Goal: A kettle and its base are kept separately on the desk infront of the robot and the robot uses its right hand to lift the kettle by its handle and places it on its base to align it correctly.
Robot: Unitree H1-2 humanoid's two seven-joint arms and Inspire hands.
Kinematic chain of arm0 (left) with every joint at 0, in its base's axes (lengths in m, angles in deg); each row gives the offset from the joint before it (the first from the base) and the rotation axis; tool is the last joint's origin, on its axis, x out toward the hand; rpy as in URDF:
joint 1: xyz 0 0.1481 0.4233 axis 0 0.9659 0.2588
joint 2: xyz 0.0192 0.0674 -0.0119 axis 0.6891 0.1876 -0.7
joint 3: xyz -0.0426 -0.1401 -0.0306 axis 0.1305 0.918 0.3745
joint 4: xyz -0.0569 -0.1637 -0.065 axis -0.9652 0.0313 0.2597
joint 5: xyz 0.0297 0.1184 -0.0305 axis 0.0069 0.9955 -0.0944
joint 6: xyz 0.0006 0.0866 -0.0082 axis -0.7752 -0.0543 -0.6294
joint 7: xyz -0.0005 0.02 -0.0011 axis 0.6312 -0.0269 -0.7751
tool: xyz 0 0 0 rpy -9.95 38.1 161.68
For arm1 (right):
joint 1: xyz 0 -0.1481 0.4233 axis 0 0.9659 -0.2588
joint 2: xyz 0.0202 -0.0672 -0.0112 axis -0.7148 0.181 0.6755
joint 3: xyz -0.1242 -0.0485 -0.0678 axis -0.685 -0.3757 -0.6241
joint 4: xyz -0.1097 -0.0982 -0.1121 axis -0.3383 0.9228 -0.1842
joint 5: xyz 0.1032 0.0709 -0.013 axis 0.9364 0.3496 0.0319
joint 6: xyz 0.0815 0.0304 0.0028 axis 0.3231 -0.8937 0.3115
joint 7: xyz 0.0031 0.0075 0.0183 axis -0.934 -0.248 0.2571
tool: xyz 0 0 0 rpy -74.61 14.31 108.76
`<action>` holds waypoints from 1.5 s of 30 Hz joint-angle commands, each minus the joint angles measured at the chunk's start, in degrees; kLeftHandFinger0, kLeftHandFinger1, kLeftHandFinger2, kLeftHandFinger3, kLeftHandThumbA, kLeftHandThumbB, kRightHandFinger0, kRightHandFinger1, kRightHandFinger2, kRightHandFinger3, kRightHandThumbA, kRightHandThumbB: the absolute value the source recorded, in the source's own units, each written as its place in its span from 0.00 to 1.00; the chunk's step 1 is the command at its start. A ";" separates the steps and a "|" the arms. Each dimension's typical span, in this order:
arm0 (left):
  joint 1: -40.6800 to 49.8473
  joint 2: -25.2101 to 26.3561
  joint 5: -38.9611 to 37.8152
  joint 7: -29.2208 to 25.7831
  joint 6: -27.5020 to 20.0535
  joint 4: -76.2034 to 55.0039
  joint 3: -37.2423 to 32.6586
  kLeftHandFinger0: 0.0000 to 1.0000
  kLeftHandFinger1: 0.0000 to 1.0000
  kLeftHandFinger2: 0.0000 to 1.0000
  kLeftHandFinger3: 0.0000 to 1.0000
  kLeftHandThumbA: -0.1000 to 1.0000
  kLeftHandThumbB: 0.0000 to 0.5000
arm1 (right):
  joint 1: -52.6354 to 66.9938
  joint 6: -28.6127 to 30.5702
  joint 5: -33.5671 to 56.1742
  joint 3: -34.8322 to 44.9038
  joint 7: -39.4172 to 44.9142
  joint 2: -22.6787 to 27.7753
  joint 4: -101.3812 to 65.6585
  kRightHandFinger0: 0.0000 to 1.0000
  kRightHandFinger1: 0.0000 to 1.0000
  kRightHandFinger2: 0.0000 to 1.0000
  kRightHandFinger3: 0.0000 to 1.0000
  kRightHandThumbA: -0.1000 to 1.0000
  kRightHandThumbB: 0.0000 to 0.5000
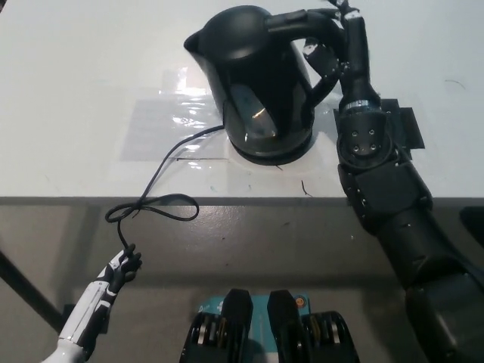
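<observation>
On its base [271,150], the glossy black kettle [253,76] tilts, handle clasped by the right hand [338,45].

Right hand [336,45] grips the handle [302,26] of the kettle [253,76] on its base [272,147]; left hand [121,272] hangs below the desk [76,76]

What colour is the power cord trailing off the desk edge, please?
The power cord is black, seen only in the head view against the white desk.
</observation>
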 commanded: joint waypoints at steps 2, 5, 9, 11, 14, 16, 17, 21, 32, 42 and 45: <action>-0.86 1.50 -0.11 1.04 -0.03 -1.71 0.07 1.00 1.00 1.00 1.00 1.00 0.74 | -4.38 -1.44 -1.85 -0.70 3.28 1.73 -3.17 0.01 0.24 0.61 0.71 0.00 0.33; -0.91 1.57 -0.04 1.06 -0.67 -1.52 0.01 1.00 1.00 1.00 1.00 1.00 0.72 | -4.37 -3.72 -1.04 -0.66 6.13 2.48 -3.50 0.33 0.61 0.97 1.00 0.23 0.55; -0.71 1.25 -0.66 1.10 -0.56 -1.51 0.07 1.00 1.00 1.00 1.00 1.00 0.72 | -4.05 -8.81 3.88 -1.02 20.24 4.43 -3.41 1.00 1.00 1.00 1.00 0.57 0.96; -0.70 1.26 -0.60 1.08 -0.65 -1.49 0.06 1.00 1.00 1.00 1.00 1.00 0.71 | -3.93 -9.23 4.32 -0.71 21.03 4.43 -3.62 1.00 1.00 1.00 1.00 0.57 1.00; -0.96 1.33 -0.48 1.02 -0.32 -1.59 0.11 1.00 1.00 1.00 1.00 1.00 0.75 | -3.98 -8.98 4.48 -0.91 23.37 5.08 -1.53 1.00 1.00 1.00 1.00 0.59 1.00; -0.97 1.29 -0.54 0.96 -0.09 -1.64 0.18 1.00 1.00 1.00 1.00 1.00 0.76 | -4.00 -9.15 4.82 -0.59 24.10 5.07 -1.38 1.00 1.00 1.00 1.00 0.58 1.00; -0.98 1.29 -0.54 0.96 -0.09 -1.64 0.18 1.00 1.00 1.00 1.00 1.00 0.76 | -4.00 -9.22 4.75 -0.45 24.33 5.06 -1.41 1.00 1.00 1.00 1.00 0.58 1.00; -1.00 1.37 -0.55 0.94 -0.15 -1.73 0.27 1.00 1.00 1.00 1.00 1.00 0.74 | -3.38 -9.51 6.82 1.32 25.36 4.62 -0.89 1.00 1.00 1.00 1.00 0.59 1.00; -0.99 1.20 -0.70 0.84 -0.16 -1.56 0.33 1.00 1.00 1.00 1.00 1.00 0.72 | -2.33 -10.10 7.09 1.40 29.27 5.36 -0.73 1.00 1.00 1.00 1.00 0.63 1.00; -0.25 1.19 -1.24 0.84 -0.15 -1.97 0.69 1.00 1.00 1.00 1.00 1.00 0.66 | -1.23 -9.81 6.33 2.69 26.07 7.10 -2.46 1.00 1.00 1.00 1.00 0.68 1.00; -0.36 1.15 -1.06 0.76 -0.57 -1.44 0.75 1.00 1.00 1.00 1.00 1.00 0.68 | -1.01 -8.94 6.28 3.59 24.63 8.31 -2.23 1.00 1.00 1.00 1.00 0.69 1.00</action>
